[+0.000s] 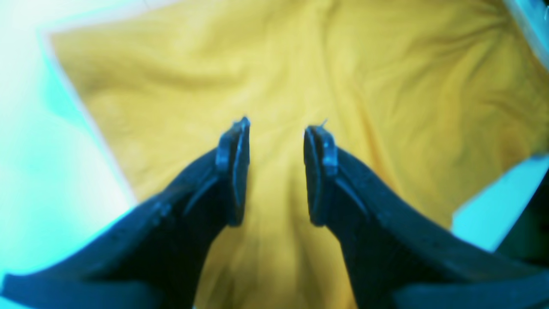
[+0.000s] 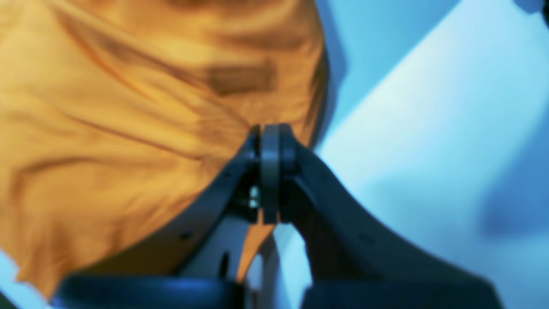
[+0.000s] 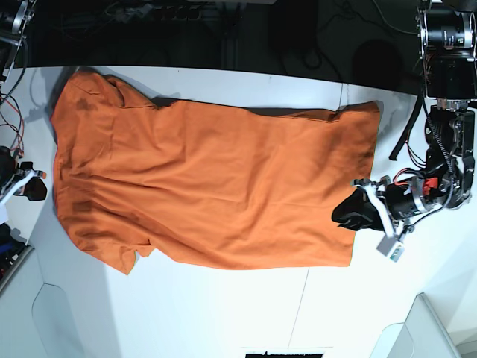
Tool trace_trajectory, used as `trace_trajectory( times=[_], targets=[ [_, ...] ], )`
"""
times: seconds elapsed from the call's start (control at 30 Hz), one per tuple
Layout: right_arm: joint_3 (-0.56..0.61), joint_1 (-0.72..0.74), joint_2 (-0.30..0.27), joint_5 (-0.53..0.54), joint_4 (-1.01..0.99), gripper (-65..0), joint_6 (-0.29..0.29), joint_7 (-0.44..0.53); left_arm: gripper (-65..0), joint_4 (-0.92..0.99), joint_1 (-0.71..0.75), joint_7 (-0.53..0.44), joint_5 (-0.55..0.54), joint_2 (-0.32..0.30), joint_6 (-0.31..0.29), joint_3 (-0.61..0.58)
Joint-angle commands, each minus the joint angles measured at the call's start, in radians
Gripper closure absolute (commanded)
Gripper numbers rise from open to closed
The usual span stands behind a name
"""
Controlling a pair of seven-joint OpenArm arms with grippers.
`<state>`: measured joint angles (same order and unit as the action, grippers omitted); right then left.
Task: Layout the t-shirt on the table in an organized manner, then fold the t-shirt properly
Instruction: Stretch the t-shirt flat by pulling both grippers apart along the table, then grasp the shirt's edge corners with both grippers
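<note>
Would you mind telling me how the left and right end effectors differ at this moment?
The left end effector has its fingers apart, with nothing between them, while the right end effector is shut on nothing. The left hovers over flat fabric; the right is over the shirt's edge, well above the table. Both have dark fingers.

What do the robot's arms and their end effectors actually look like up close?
The left end effector has two curved dark fingers tipped with flat pads; the right end effector looks the same. In the base view the left arm is black, with white brackets, loose black cables and a small white tag.
</note>
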<state>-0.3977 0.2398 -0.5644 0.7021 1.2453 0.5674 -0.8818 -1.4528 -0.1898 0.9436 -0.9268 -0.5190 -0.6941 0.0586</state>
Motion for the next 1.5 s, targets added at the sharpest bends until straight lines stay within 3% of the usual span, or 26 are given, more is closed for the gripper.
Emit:
trace_trajectory(
  times=[0.0, 0.13, 0.37, 0.47, 0.5, 0.6, 0.67, 0.97, 1.03, 1.17, 1.47],
  targets=[
    [-0.046, -0.018, -0.023, 0.053, 0.038, 0.0, 0.017, -0.012, -24.3, -0.039, 0.019, 0.011, -0.03, -0.028, -0.004, 0.034],
    [-0.154, -0.155, -0.041, 0.164, 0.093, 0.0, 0.024, -0.066, -24.2, -0.109, 0.173, 0.042, -0.109, -0.066, -0.004, 0.174],
    [-0.285, -0.384, -0.056, 0.315, 0.147, 0.0, 0.039, -0.137, -24.6, -0.134, 0.468, 0.075, -0.215, -0.06, -0.004, 0.429],
    [-0.304, -0.436, -0.056, 0.338, 0.154, 0.0, 0.04, -0.174, -33.8, -0.134, 0.563, 0.074, -0.237, -0.06, -0.004, 0.478],
    [-0.303, -0.451, -0.055, 0.338, 0.154, 0.0, 0.04, -0.175, -36.9, -0.134, 0.586, 0.072, -0.237, -0.06, -0.004, 0.483],
    [-0.301, -0.493, -0.053, 0.344, 0.153, -14.9, 0.039, -0.193, -38.9, -0.134, 0.64, 0.07, -0.239, -0.053, -0.004, 0.484],
    [-0.301, -0.52, -0.053, 0.367, 0.153, -19.4, 0.04, -0.22, -38.9, -0.134, 0.661, 0.07, -0.249, -0.038, -0.004, 0.484],
    [-0.299, -0.558, -0.034, 0.398, 0.153, -19.4, 0.05, -0.244, -38.9, -0.134, 0.663, 0.086, -0.24, 0.058, -0.004, 0.484],
    [-0.286, -0.552, -0.021, 0.397, 0.153, -20.6, 0.05, -0.244, -38.9, -0.134, 0.663, 0.085, -0.24, 0.062, -0.004, 0.484],
    [-0.229, -0.551, -0.002, 0.397, 0.153, -30.3, 0.05, -0.24, -38.9, -0.134, 0.655, 0.085, -0.236, 0.062, -0.004, 0.484],
    [-0.182, -0.547, 0.09, 0.394, 0.153, -30.6, 0.05, -0.211, -43.6, -0.134, 0.653, 0.046, -0.197, 0.062, -0.004, 0.484]
  ],
)
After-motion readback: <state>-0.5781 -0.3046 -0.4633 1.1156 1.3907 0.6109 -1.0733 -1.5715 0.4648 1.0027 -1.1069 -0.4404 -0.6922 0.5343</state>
